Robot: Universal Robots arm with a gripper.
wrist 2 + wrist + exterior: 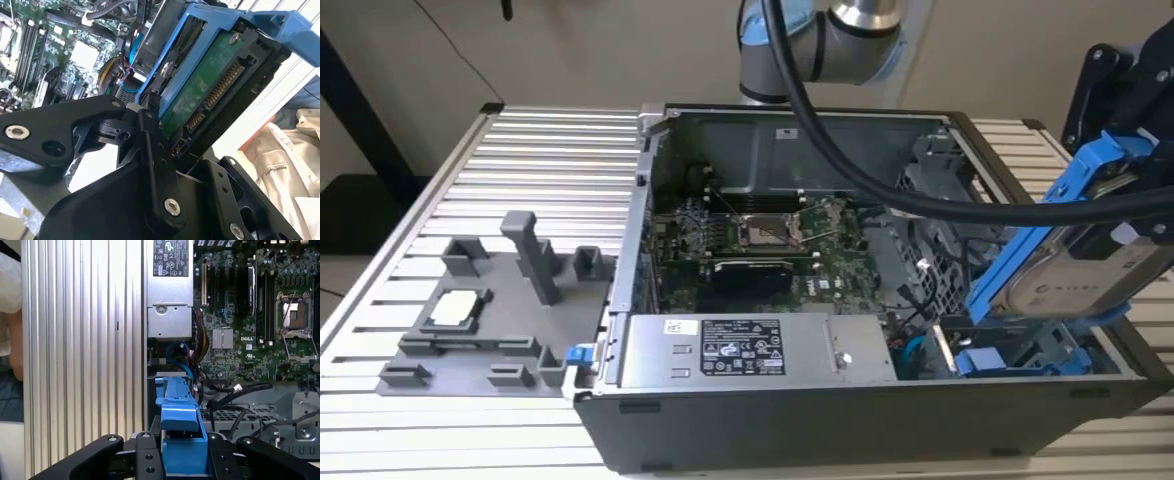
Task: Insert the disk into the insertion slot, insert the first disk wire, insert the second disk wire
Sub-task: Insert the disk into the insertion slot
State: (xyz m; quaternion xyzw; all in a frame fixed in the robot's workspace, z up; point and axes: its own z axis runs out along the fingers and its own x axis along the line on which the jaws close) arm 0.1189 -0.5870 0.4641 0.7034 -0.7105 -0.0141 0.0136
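My gripper (1131, 165) is shut on the disk (1074, 280), a silver-grey drive in a bright blue carrier. I hold it tilted steeply over the case's near corner at the exterior view's right. Just below its lower end lies the insertion slot (1014, 357), a dark bay with blue rails. In the second wrist view the disk (200, 90) shows its green circuit board and connector row between the black fingers (150, 130). The first wrist view has the carrier's blue edge (179, 425) between the gripper's (182, 460) fingers. A blue cable (176, 351) curls beside the bay, and I cannot tell whether it is a disk wire.
A grey power-supply box (734, 350) sits along the case's near wall, and the motherboard (761, 240) is behind it. A perforated cage (945, 195) stands beyond the slot. A grey fixture plate (480, 320) rests on the ribbed table. The arm's black hose (854, 150) crosses the case. A person's arm (12, 340) is at the table's edge.
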